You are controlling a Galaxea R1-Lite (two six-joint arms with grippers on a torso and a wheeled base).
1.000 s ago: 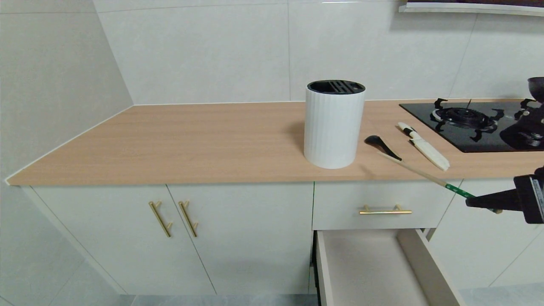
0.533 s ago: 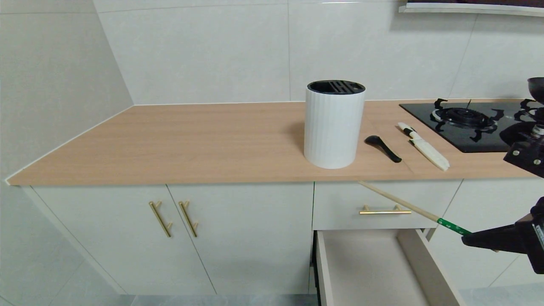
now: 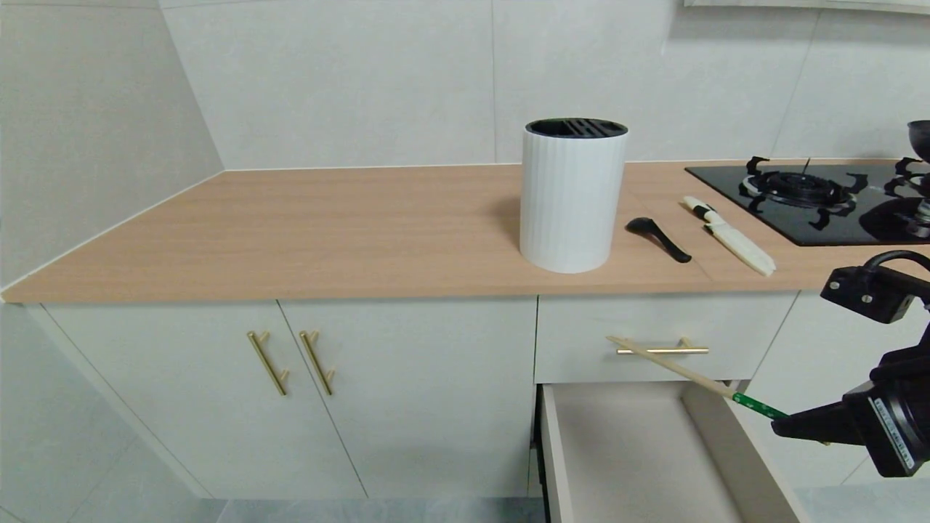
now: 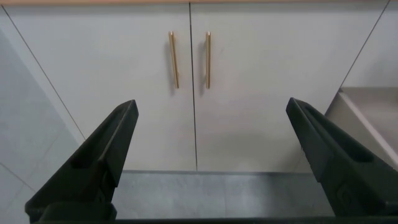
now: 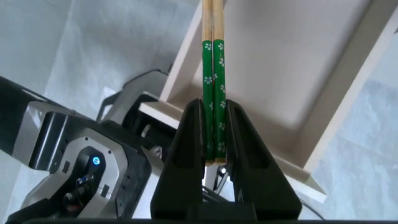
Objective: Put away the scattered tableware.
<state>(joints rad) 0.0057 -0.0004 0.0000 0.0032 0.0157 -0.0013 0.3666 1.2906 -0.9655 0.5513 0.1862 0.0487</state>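
Note:
My right gripper (image 3: pixel 788 423) is shut on a pair of wooden chopsticks (image 3: pixel 679 369) with green ends, held slanted in front of the cabinet, above the right side of the open drawer (image 3: pixel 697 418). In the right wrist view the chopsticks (image 5: pixel 212 93) run out between the fingers (image 5: pixel 191 134) over the drawer's pale inside (image 5: pixel 292 81). On the wooden counter (image 3: pixel 327 232) lie a black spoon (image 3: pixel 657 237) and a cream knife (image 3: pixel 729 237), right of the white ribbed holder (image 3: pixel 572 195). My left gripper (image 4: pixel 211 165) is open, low before the cabinet doors (image 4: pixel 193 74).
A black gas hob (image 3: pixel 814 196) sits at the counter's right end. A shut drawer with a gold handle (image 3: pixel 665 350) is above the open one. Two cabinet doors with gold handles (image 3: pixel 290 362) stand to the left. Tiled wall behind.
My right gripper has carried the chopsticks down off the counter edge to in front of the drawers. The head camera has tilted slightly, shifting the whole scene.

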